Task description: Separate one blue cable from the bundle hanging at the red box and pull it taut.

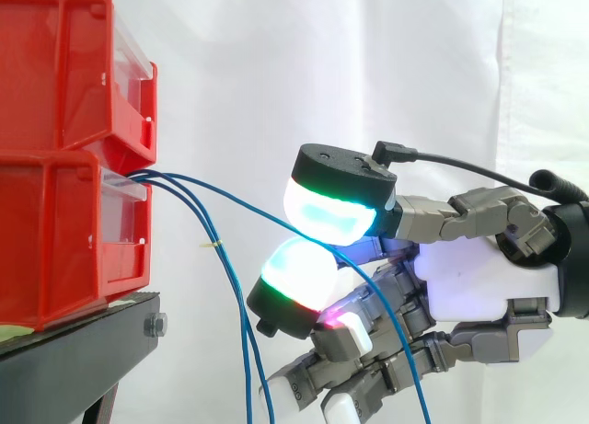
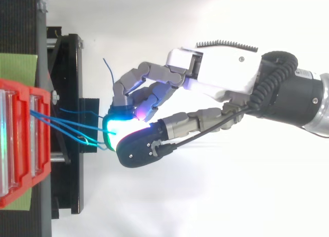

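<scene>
Several thin blue cables leave the front of the lower red bin (image 1: 55, 240). Most of the bundle (image 1: 244, 350) hangs down in front of the black stand, tied with a small yellow tie (image 1: 213, 246). One blue cable (image 1: 230, 201) runs apart from the rest, rightward in a shallow curve to my hand (image 1: 479, 277). It passes between two glowing green-cyan fingertips (image 1: 331, 208), which are pinched on it, and its free end drops away below the hand. From above, the hand (image 2: 216, 77) reaches in from the right, with the cables (image 2: 67, 120) stretching from the bin (image 2: 20, 144) to its pads.
A second red bin (image 1: 64, 74) is stacked on the lower one. Both rest on the black stand (image 1: 83, 350) at the left. A white curtain hangs behind. A loose blue cable end (image 2: 109, 70) curls up beside the hand's curled fingers.
</scene>
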Available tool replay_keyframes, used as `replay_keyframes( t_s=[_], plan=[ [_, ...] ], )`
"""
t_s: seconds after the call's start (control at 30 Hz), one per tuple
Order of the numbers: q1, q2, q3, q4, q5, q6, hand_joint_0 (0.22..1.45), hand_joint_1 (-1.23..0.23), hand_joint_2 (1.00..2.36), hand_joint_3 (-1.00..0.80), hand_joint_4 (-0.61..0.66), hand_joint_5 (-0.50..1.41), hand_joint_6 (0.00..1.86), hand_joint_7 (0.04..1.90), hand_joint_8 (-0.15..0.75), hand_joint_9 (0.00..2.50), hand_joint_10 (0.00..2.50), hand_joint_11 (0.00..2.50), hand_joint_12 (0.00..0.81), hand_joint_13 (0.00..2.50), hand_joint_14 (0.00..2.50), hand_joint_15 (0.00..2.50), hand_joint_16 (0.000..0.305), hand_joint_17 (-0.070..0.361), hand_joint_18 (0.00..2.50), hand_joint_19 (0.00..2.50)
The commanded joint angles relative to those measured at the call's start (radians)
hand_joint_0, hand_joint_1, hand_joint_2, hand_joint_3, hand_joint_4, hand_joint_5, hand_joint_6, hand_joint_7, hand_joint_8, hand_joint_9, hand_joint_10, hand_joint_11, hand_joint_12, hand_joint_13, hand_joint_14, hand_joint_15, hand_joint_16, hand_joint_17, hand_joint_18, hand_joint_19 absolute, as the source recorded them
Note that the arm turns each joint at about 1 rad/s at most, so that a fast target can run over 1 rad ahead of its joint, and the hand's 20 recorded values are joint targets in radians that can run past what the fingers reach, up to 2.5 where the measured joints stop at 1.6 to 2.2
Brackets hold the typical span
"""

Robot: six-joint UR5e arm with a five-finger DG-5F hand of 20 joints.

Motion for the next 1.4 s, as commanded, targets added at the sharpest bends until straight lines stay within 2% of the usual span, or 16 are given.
replay_keyframes(
  t_s=[0.0, 1.1, 1.37],
  plan=[
    [0.001, 0.000, 0.000, 0.000, 0.000, 0.001, 0.73, -0.58, 1.00, -0.44, 0.07, -0.23, 0.99, 1.00, 0.318, 0.91, 0.02, 1.11, 0.329, 0.56, 0.02, 0.38, 0.048, 0.107, 0.61, 0.56],
    [0.001, 0.000, -0.002, 0.000, 0.000, -0.001, 0.73, -0.59, 1.00, -0.45, 0.05, -0.23, 0.99, 1.00, 0.311, 0.88, 0.02, 1.09, 0.321, 0.52, 0.01, 0.34, 0.047, 0.106, 0.59, 0.55],
    [0.001, 0.000, -0.002, 0.000, 0.000, 0.001, 0.73, -0.58, 1.00, -0.45, 0.05, -0.23, 0.99, 1.00, 0.312, 0.88, 0.02, 1.09, 0.281, 0.49, 0.01, 0.37, 0.046, 0.104, 0.58, 0.55]
  ],
)
